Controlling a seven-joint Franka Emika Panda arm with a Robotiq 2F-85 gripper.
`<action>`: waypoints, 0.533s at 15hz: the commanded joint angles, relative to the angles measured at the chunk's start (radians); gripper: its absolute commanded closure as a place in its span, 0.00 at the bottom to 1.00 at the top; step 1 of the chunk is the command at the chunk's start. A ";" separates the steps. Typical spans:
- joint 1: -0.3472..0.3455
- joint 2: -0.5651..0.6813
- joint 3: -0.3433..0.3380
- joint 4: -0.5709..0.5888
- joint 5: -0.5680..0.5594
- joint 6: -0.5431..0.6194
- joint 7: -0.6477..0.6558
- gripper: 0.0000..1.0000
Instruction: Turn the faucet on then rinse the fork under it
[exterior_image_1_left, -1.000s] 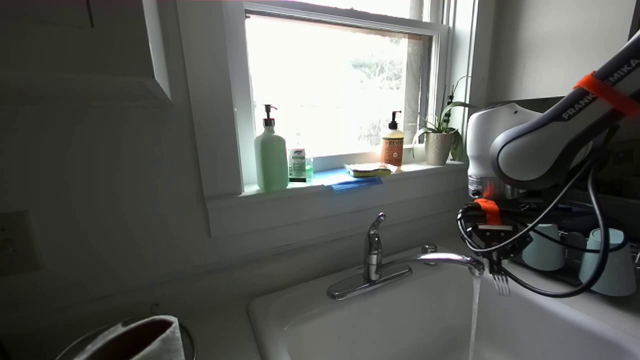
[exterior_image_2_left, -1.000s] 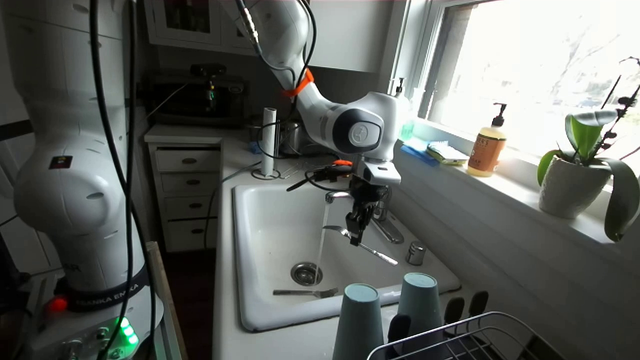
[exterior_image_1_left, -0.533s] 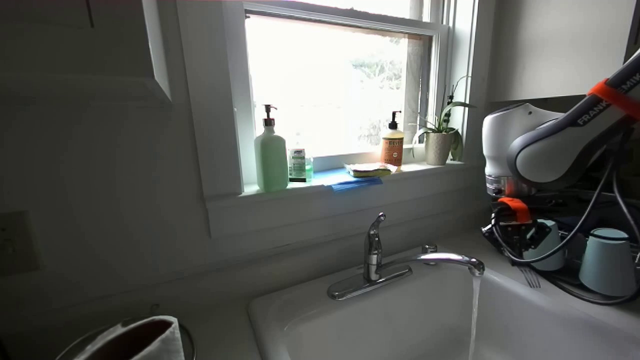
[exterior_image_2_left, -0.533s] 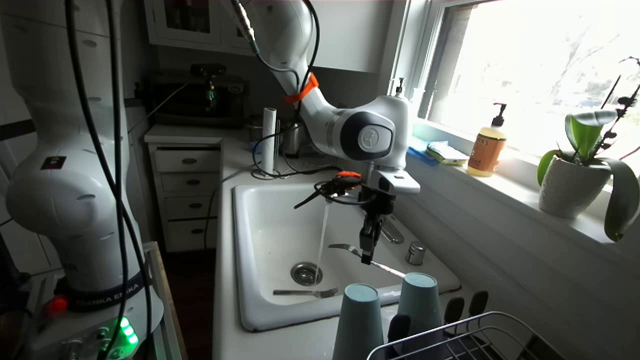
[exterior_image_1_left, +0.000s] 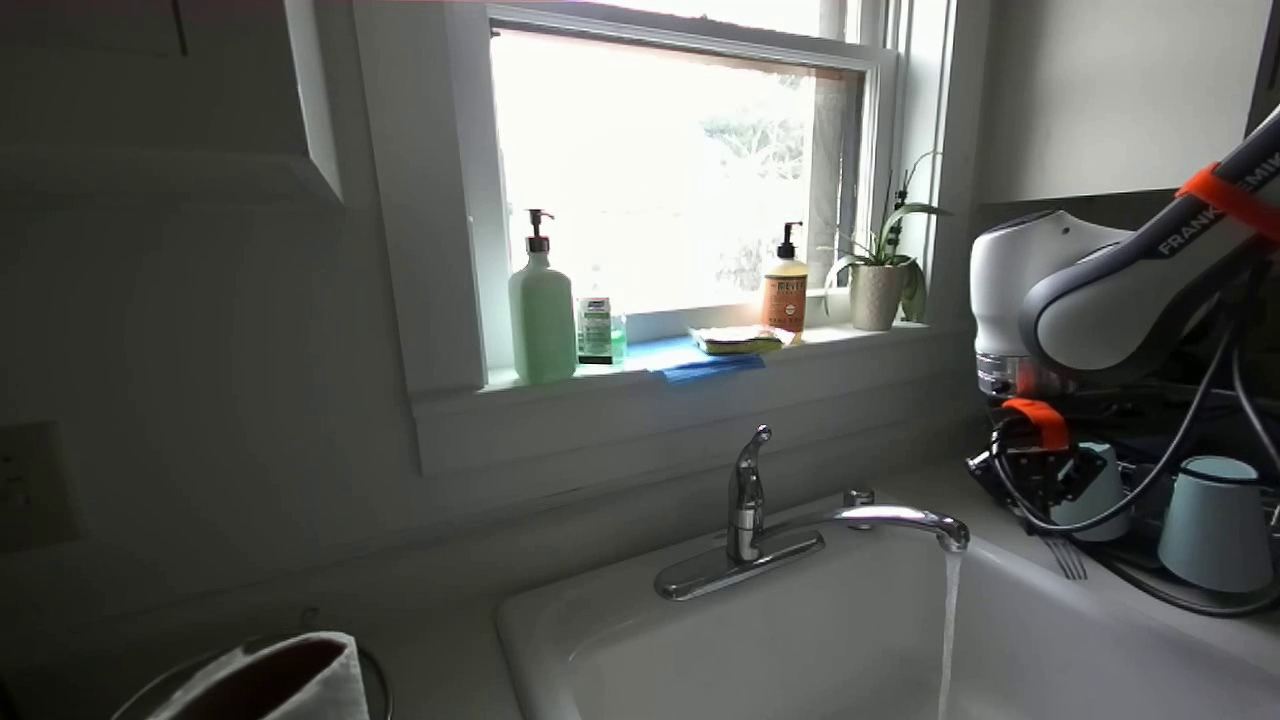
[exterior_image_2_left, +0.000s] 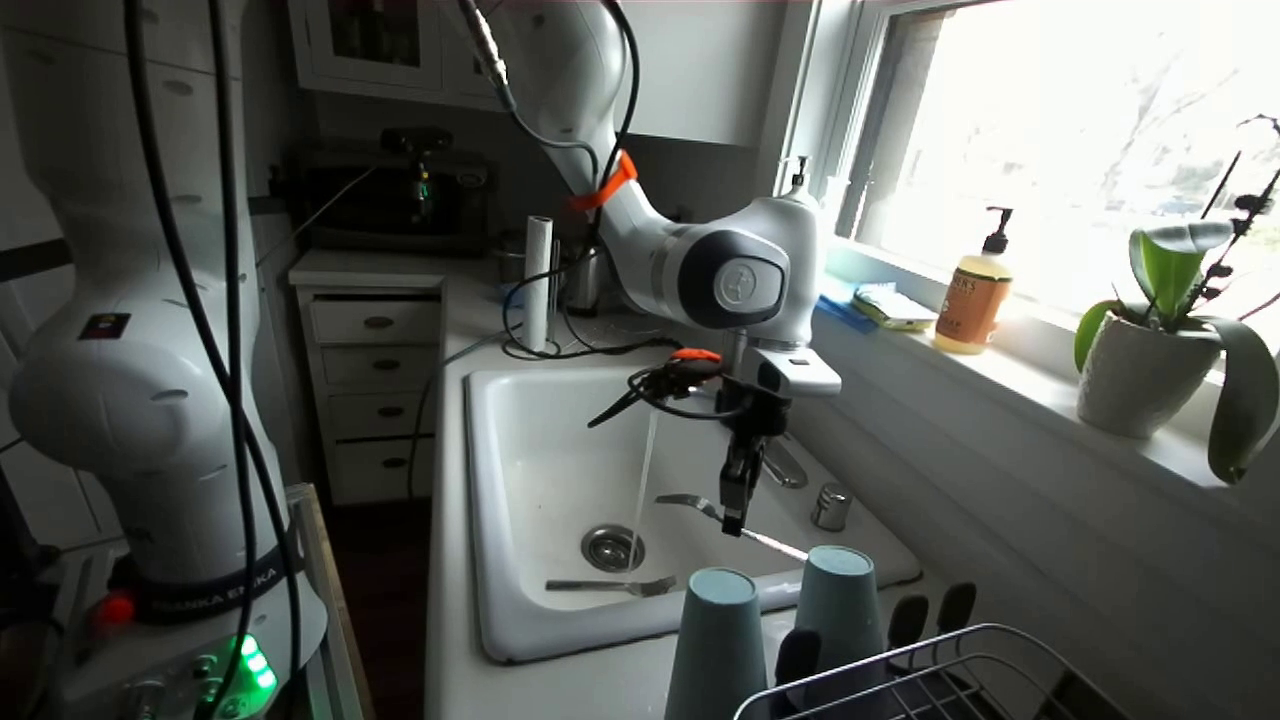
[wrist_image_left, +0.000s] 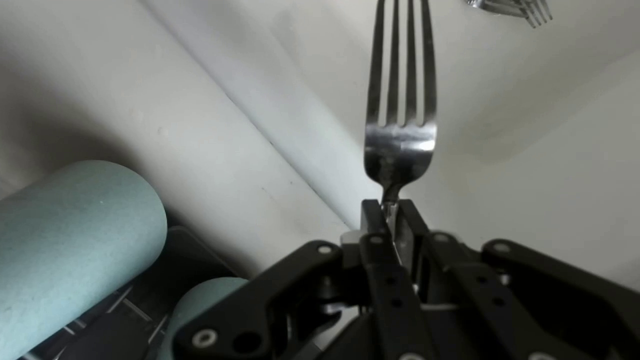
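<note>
The silver faucet (exterior_image_1_left: 745, 510), with its upright lever and arched spout, stands at the sink's back edge. Water (exterior_image_1_left: 948, 610) runs from the spout, also in an exterior view (exterior_image_2_left: 645, 470). My gripper (wrist_image_left: 391, 212) is shut on a fork (wrist_image_left: 400, 145), holding it by the neck and handle. In an exterior view the gripper (exterior_image_2_left: 733, 525) holds the fork (exterior_image_2_left: 772, 543) tilted above the sink's near corner, tines toward the stream but apart from it. In an exterior view only the tines (exterior_image_1_left: 1066, 560) show clearly. A second fork (exterior_image_2_left: 600, 586) lies in the sink by the drain.
Two upturned light-blue cups (exterior_image_2_left: 720, 630) (exterior_image_2_left: 838, 610) stand beside the sink (exterior_image_2_left: 485, 520), close to the held fork's handle end. A wire dish rack (exterior_image_2_left: 960, 650) is next to them. A metal cap (exterior_image_2_left: 832, 506) sits on the sink ledge. Bottles (exterior_image_1_left: 543, 315) and a plant (exterior_image_1_left: 875, 295) line the windowsill.
My gripper and the held fork have moved away from the water stream toward the cups. In the last half second they hardly moved. Water keeps running; the grip stays shut.
</note>
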 joint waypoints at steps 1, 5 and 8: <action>-0.010 0.004 -0.007 -0.030 -0.043 0.044 -0.037 0.97; -0.012 -0.009 -0.022 -0.099 -0.139 0.114 -0.094 0.97; -0.018 -0.013 -0.032 -0.159 -0.186 0.179 -0.168 0.97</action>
